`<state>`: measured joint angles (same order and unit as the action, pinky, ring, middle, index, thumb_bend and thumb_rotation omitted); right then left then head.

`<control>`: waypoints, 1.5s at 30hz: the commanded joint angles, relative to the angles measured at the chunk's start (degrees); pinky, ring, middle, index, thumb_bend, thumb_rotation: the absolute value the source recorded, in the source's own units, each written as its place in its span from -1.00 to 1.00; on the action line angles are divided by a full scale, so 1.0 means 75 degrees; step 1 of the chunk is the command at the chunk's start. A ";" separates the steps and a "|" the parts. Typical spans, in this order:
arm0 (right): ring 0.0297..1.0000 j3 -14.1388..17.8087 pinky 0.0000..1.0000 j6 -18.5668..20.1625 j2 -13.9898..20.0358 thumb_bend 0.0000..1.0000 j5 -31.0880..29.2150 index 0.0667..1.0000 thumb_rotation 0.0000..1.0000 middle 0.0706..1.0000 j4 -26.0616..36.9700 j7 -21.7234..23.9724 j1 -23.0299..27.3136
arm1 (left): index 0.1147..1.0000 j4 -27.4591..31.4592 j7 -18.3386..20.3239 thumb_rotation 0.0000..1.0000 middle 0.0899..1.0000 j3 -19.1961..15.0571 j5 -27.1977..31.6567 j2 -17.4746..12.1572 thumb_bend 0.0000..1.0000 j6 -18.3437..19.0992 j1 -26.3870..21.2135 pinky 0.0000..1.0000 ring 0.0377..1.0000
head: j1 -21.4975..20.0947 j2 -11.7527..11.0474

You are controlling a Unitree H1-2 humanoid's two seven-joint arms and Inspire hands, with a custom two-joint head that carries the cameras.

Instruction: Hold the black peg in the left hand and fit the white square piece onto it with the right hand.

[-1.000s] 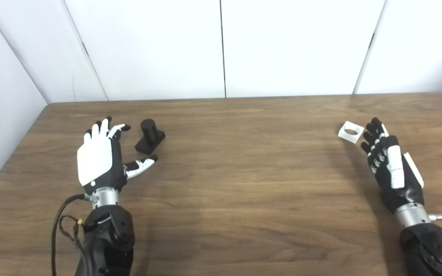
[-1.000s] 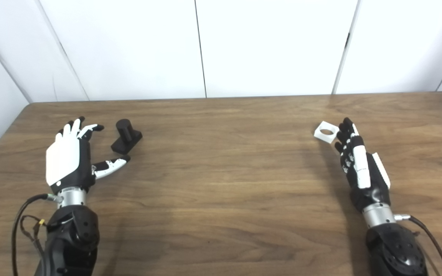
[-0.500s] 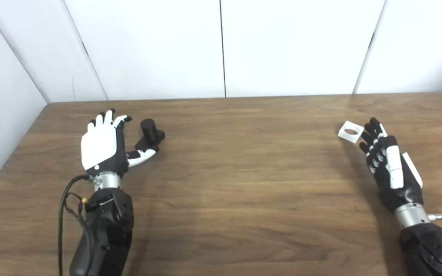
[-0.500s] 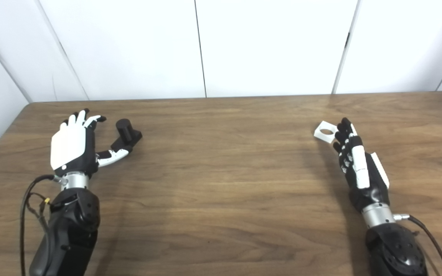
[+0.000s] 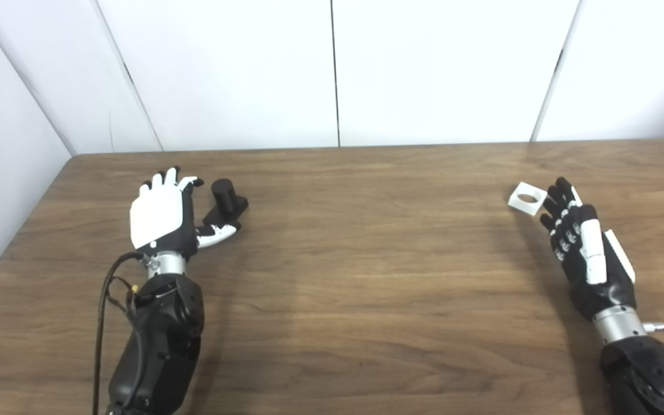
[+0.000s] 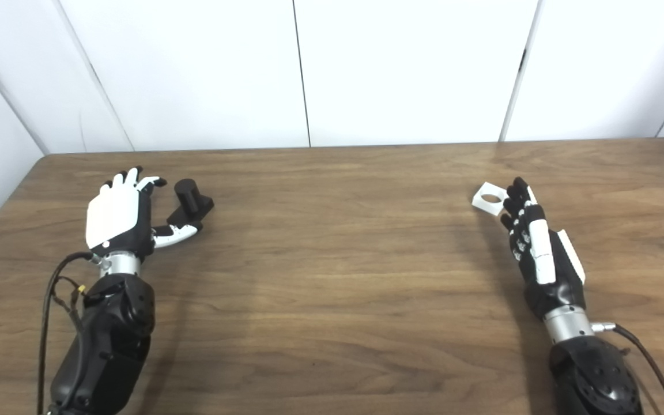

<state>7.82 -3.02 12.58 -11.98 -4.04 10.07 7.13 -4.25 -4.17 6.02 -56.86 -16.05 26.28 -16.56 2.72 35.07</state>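
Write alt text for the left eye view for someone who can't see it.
A robot's open left hand reaches beside a black peg standing on a wooden table, thumb in front of its base. Far right, the open right hand rests fingertips next to a white square piece with a round hole.

Bare table [image 5: 366,259] between black peg [image 5: 225,202] and white square piece [image 5: 526,198]

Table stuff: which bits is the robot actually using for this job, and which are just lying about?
Part of the job:
black peg
white square piece
left hand, open
right hand, open

Just lying about:
nothing else on the wooden table
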 commanded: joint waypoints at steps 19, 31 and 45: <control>1.00 -0.0023 1.00 -0.0036 -0.0204 0.17 -0.0179 1.00 1.00 1.00 -0.0221 0.0042 -0.0293 | 0.45 -0.0932 0.0290 -0.25 0.91 -0.0017 -0.0225 -0.0214 0.54 0.0080 -0.1044 1.00 1.00 | -0.0013 -0.0028; 1.00 -0.0017 1.00 -0.0034 -0.0215 0.14 -0.0129 1.00 1.00 1.00 -0.0152 -0.0006 -0.0342 | 0.47 -0.1252 0.0720 -0.14 0.91 -0.0034 -0.0232 -0.0187 0.53 0.0084 -0.1424 1.00 1.00 | -0.0043 -0.0041; 1.00 -0.0078 1.00 -0.0031 -0.0255 0.19 -0.0085 1.00 1.00 1.00 -0.0144 0.0004 -0.0401 | 0.44 -0.1327 0.1183 -0.10 0.86 -0.0112 -0.0259 -0.0145 0.51 0.0085 -0.1646 1.00 1.00 | -0.0058 -0.0056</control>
<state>7.82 -2.86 12.50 -11.96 -3.71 10.04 6.80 -14.93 5.08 5.80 -57.25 -16.42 26.75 -25.10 2.29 34.63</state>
